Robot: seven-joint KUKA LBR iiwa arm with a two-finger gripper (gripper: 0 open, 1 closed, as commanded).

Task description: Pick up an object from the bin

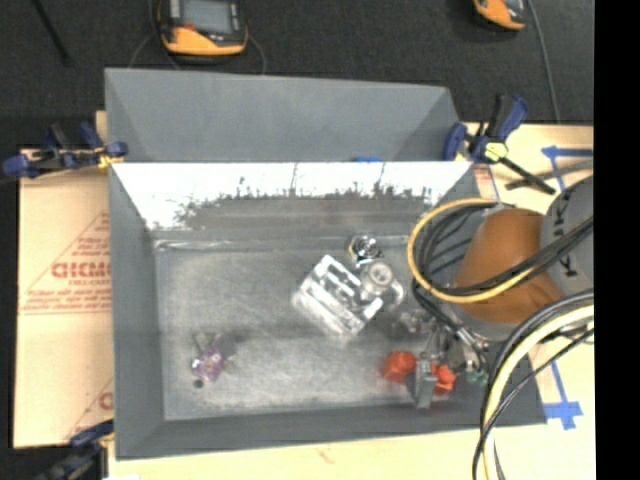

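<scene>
You had the arm reaching in from the right, its orange cover (505, 268) and looped cables (425, 258) hanging over the right wall of the grey bin (140, 298). The hand (428, 373) was down at the floor of the bin, in the corner where the right wall meets the near wall. You could not tell whether the hand was spread, pressed together or pinching anything, since its tip was lost among dark parts and clutter.

A small red thing (399, 365) lay on the floor touching or just beside the hand, on the side towards the bin's middle. A second patch of red-orange (443, 376) showed on the hand's other side, towards the right wall; you could not tell whether it belonged to the same thing.

Towards the middle of the floor lay a clear plastic piece (335, 296), tilted, with a shiny metal piece (364, 248) just beyond it towards the far wall. A small purple thing (210, 361) lay alone near the left wall, well apart from the hand.
</scene>
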